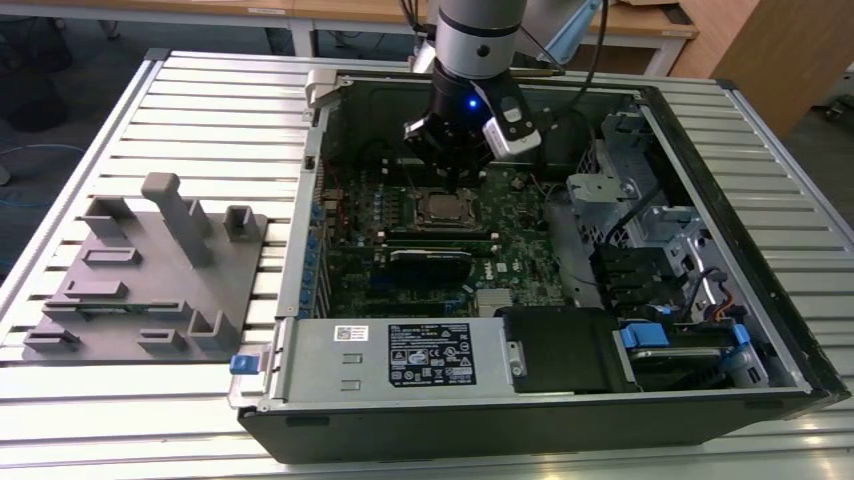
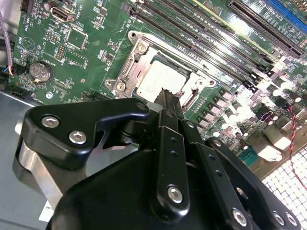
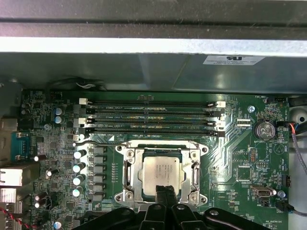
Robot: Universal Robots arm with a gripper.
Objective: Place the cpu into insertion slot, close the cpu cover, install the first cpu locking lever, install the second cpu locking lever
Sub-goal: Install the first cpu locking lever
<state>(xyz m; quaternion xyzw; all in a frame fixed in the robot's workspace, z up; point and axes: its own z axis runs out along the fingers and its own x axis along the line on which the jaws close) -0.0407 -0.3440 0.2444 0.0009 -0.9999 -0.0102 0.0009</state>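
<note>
**Cpu seated, cover down, fingers closed at the socket's edge**

Cpu (image 3: 160, 173) lies flat inside the insertion slot (image 3: 125, 197) on the green circuit board (image 3: 230, 143), with the cpu cover (image 3: 130, 170) folded flat over it so that the dull metal top shows through the square window. The gripper (image 3: 166, 192) hangs right at the socket's far edge in the exterior view, its two fingers pressed together with nothing between them.

By my reading, the chip is light and rigid, but its contact side and the socket beneath are fragile. It should be held only by its outer edges and set straight down, never slid. The cover looks like thin, springy sheet metal, best pushed at its free end, away from the hinge. The locking levers are probably stiff wire rods that resist as they load, so the hooked end is the place to press.

The first wrist view looks squarely down on the socket and the memory slots (image 3: 151, 115). The second wrist view shows the gripper (image 2: 168, 94) from behind and the cpu (image 2: 160, 79) at a slant, revealing how low the tip sits. The exterior view places the gripper (image 1: 454, 165) inside the open computer case (image 1: 561, 410), with a grey fixture tray (image 1: 147, 270) on the exterior view's left. Whether either lever is latched is hard to make out.
</note>
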